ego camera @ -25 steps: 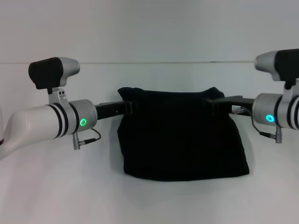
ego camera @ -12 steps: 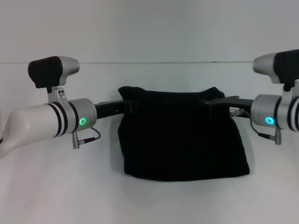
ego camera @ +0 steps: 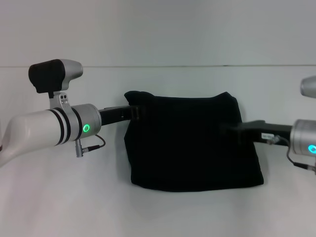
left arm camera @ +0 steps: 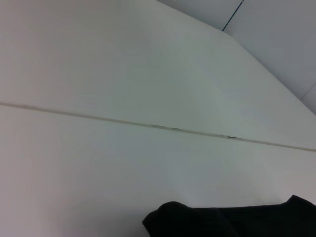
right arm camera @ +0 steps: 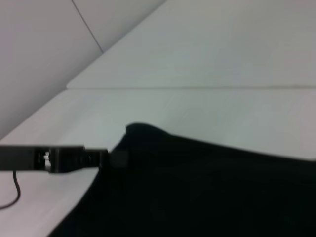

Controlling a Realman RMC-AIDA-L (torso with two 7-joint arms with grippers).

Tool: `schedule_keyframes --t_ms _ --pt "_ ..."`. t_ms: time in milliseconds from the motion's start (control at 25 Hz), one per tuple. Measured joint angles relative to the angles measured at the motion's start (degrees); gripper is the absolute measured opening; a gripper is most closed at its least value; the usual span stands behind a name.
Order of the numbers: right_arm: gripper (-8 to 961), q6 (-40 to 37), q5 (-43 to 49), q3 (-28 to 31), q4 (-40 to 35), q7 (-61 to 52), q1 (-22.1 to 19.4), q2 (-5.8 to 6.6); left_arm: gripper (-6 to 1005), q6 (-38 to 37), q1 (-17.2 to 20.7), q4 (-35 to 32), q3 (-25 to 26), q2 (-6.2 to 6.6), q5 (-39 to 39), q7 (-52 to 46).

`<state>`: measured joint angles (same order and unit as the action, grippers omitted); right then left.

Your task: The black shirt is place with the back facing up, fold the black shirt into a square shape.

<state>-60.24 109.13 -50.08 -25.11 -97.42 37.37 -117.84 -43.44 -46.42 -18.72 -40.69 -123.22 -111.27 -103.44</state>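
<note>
My left claw (ego camera: 139, 111) sits at the far-left corner of the black shirt (ego camera: 190, 143), folded mid-bench, grip unreadable like the right claw (ego camera: 231, 132); withdrawing could drag the fold open.

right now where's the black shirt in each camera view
Head view: black shirt folded in the middle, between both arms.
Left wrist view: only its edge at the bottom.
Right wrist view: fills the lower half.
Shared landmark: the shirt's humped corner by the left gripper, seen in all three.
</note>
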Motion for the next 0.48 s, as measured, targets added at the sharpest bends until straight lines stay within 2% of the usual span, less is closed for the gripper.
schedule_keyframes --t_ms 240,480 --pt "-2 0.86 1.09 -0.19 0.48 0.07 -1.51 0.68 124 0.16 0.01 -0.05 -0.41 0.0 0.0 0.0" --pt "-1 2.57 3.21 -0.08 0.46 1.15 -1.78 0.19 130 0.5 -0.04 -0.11 -0.74 0.03 0.0 -0.07"
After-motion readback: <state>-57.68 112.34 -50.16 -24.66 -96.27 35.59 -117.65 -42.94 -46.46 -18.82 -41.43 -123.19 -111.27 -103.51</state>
